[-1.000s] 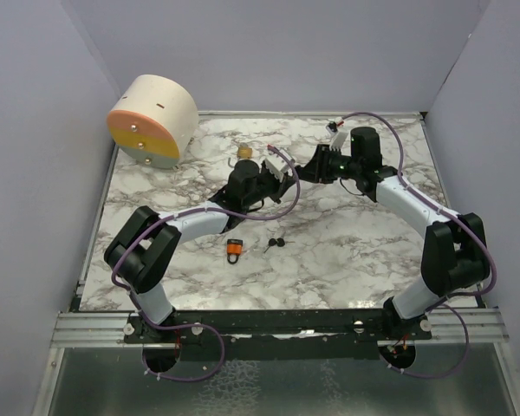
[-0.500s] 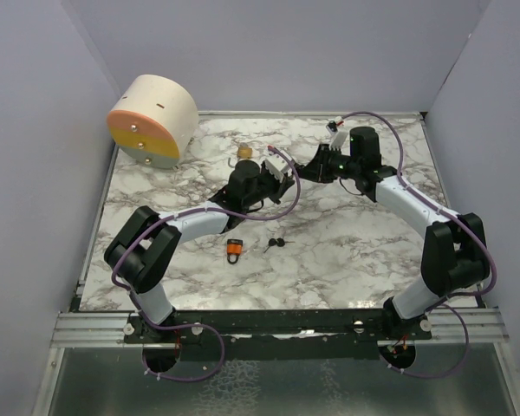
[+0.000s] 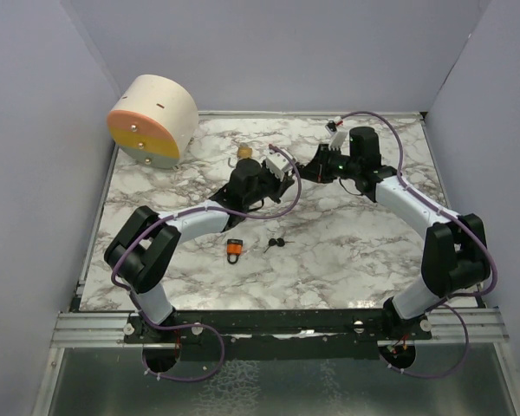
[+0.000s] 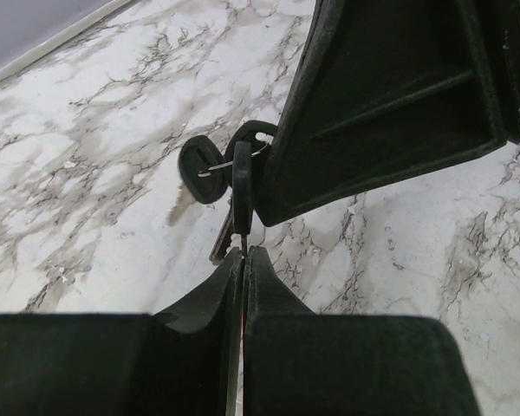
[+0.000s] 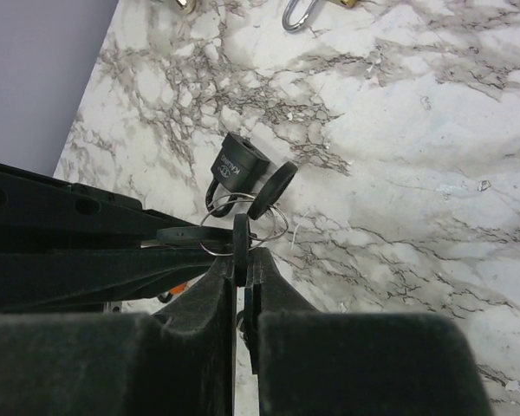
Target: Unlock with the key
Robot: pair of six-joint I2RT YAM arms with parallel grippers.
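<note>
A bunch of black-headed keys on a wire ring point(image 5: 243, 212) hangs between my two grippers above the table's middle back. My right gripper point(image 5: 242, 260) is shut on one key's black head point(image 5: 241, 236). My left gripper point(image 4: 243, 253) is shut on a thin key blade, with the black head point(image 4: 242, 184) just beyond its tips; a second key head point(image 4: 201, 170) dangles beside it. In the top view the left gripper point(image 3: 280, 167) and right gripper point(image 3: 305, 170) meet tip to tip. An orange padlock point(image 3: 234, 250) lies on the marble in front of them, untouched.
A second small black key set point(image 3: 277, 243) lies right of the orange padlock. A brass padlock point(image 3: 243, 152) sits behind the left gripper; its silver shackle point(image 5: 295, 14) shows in the right wrist view. A round cream and orange box point(image 3: 152, 120) stands at the back left.
Both grippers have hardly moved and stayed tip to tip. The orange padlock and loose keys have not moved.
</note>
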